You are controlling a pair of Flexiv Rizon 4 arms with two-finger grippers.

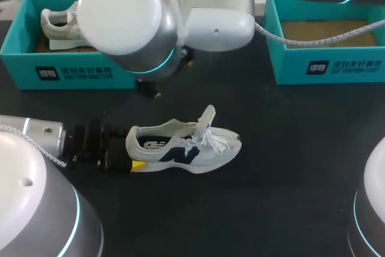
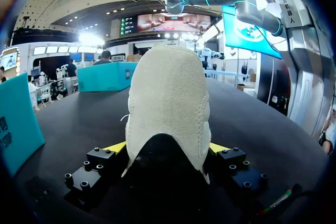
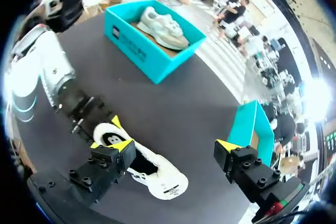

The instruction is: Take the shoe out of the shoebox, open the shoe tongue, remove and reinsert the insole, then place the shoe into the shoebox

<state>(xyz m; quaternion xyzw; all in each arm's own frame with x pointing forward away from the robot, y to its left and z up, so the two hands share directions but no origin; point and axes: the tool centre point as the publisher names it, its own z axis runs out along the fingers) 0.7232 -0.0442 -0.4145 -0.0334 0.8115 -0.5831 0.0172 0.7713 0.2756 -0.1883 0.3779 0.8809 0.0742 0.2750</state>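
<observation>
Left gripper [image 2: 167,149]: its yellow fingertips [image 2: 116,147] press against both sides of the heel of the white fabric sneaker with a navy side logo [image 1: 192,148], pinching it. The sneaker stands upright on the black tabletop [image 1: 271,209], outside either box. In the head view its heel is at 9 o'clock, its toe at 3 o'clock, its laces are loose and its white tongue [image 1: 206,118] is lifted clear of the opening. The left arm [image 1: 36,139] comes in low from 9 o'clock of the heel.

Right gripper [image 3: 175,148]: fingers spread wide, gripping nothing, hanging above the sneaker. The right arm [image 1: 126,16] crosses over from the right, its large joint at 11 o'clock of the sneaker.

A teal cardboard shoebox [image 1: 24,64] at 10 o'clock of the sneaker holds a second white shoe [image 1: 57,23]. Another teal shoebox [image 1: 328,67] at 2 o'clock shows its brown floor.
</observation>
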